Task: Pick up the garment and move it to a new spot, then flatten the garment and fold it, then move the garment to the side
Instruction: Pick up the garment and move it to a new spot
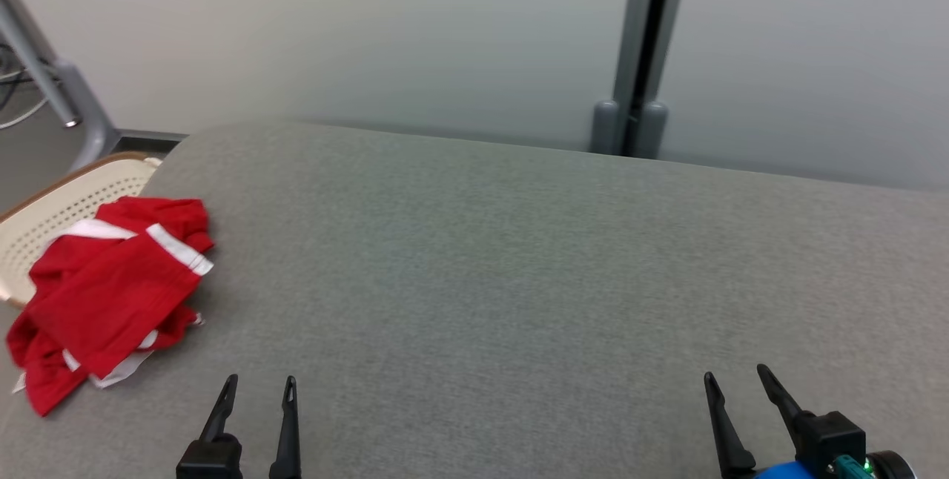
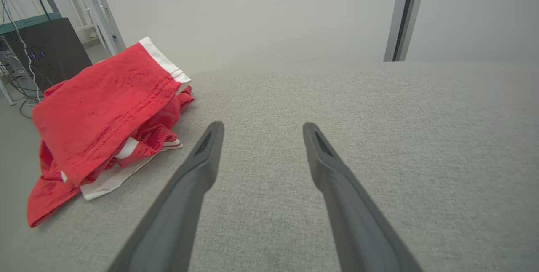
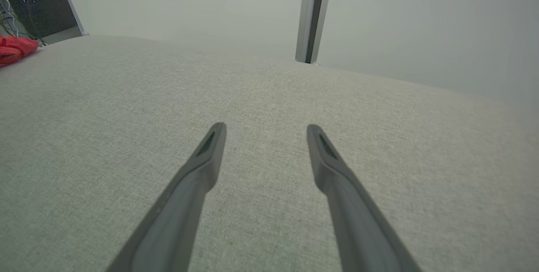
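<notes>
One red garment point(image 1: 111, 293), one grey table point(image 1: 519, 256), one basket point(image 1: 44, 219), two hands point(image 1: 262, 378) point(image 1: 735, 370)

Garment point(image 1: 111, 293) of soft red cloth with white bands and stitched hems, table point(image 1: 519, 279) covered in matt grey woven fabric of fine rough grain, fingers point(image 2: 185, 196) of dark matt plastic, basket point(image 1: 44, 219) of cream perforated plastic, post point(image 1: 645, 41) of smooth grey metal

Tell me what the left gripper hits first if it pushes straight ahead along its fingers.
Probably the pale wall panel behind the table, since the left gripper points almost level above the table. The red garment lies off to its left, outside that line. Depth is unclear.
</notes>
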Controlling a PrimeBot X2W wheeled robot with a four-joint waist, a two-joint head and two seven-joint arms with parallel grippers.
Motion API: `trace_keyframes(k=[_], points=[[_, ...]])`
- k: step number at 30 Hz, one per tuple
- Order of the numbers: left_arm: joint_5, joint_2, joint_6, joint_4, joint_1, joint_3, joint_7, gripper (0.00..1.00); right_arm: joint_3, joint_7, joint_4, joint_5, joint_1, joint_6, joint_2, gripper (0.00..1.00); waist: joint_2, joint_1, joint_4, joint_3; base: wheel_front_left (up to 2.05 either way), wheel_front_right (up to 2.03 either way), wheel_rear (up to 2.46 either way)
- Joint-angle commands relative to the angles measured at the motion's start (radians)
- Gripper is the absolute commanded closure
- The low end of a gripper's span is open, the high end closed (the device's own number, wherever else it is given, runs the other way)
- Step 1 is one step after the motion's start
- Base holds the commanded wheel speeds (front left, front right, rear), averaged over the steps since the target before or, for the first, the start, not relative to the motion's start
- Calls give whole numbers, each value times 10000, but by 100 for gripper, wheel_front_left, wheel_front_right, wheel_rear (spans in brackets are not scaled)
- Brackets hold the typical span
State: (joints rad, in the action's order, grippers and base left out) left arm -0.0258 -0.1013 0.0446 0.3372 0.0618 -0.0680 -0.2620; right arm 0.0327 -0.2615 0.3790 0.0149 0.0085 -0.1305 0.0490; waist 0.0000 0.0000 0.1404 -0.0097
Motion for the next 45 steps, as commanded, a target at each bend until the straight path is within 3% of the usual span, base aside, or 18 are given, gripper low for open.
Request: trace_keyframes(k=[1, 6, 16, 21, 25, 30, 37, 45], points=[[-14, -28, 11, 25, -119, 100, -44, 0, -79, -53, 10, -92, -7, -4, 28, 0, 0, 0, 685, 376, 0, 0, 0], [-66, -49, 9, 144, -4, 364, -39, 0, -323, -52, 142, -159, -195, -4, 28, 0, 0, 0, 2131, 455, 0, 0, 0], [-281, -41, -126, 284, 503, 1098, -36, 0, -1176, -46, 477, -463, -429, -3, 34, 0, 0, 0, 3873, 436, 0, 0, 0], [-354, 57, -73, 300, 576, 1422, -36, 0, -1527, -46, 807, -615, -677, -3, 34, 0, 0, 0, 3932, 574, 0, 0, 0], [-409, 148, 214, 421, 193, 1431, -38, 0, -1491, -46, 918, -828, -724, -3, 34, 0, 0, 0, 3907, 691, 0, 0, 0], [-699, -13, 556, 535, -766, 1757, -38, 0, -1492, -46, 796, -861, -924, -3, 36, 0, 0, 0, 3462, 1271, 0, 0, 0], [-1166, -983, 861, 1265, -3297, 1851, -36, 0, -1725, -46, 429, -773, -1566, -4, 277, 0, 0, 0, 2694, 2606, 0, 0, 0], [-2186, -2343, 859, 3020, -5600, 562, -36, 0, -2062, -20, 311, -717, -2180, -3, 541, 0, 0, 0, 2095, 3689, 0, 0, 0]])
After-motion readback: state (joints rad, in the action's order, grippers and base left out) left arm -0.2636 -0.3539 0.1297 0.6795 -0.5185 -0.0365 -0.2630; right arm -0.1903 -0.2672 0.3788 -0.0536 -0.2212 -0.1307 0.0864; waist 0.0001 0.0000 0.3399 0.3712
